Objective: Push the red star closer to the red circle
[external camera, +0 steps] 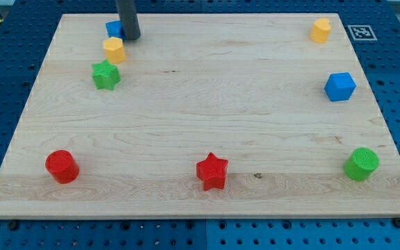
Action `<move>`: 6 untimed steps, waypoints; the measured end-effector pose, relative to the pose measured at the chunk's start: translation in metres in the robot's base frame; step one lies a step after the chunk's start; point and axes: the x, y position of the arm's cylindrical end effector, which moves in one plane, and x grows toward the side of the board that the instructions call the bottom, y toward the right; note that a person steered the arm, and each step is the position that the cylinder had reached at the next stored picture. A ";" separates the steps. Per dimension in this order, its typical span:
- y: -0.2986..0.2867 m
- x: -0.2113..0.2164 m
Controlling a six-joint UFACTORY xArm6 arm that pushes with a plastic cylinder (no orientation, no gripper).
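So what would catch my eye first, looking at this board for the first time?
Probably the dark rod at the view's top left, my tip resting beside a blue block, with a yellow block and a green star just below. Then the bright reds along the view's bottom edge: the red circle at the left, the red star near the middle, well apart.

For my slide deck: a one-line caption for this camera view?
My tip sits at top left, far from the red star and red circle.

Bright, even overhead light; sharp focus, soft short shadows, no glare.
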 end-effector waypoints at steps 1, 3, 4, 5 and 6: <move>0.031 0.039; 0.061 0.125; 0.081 0.155; 0.100 0.175; 0.151 0.199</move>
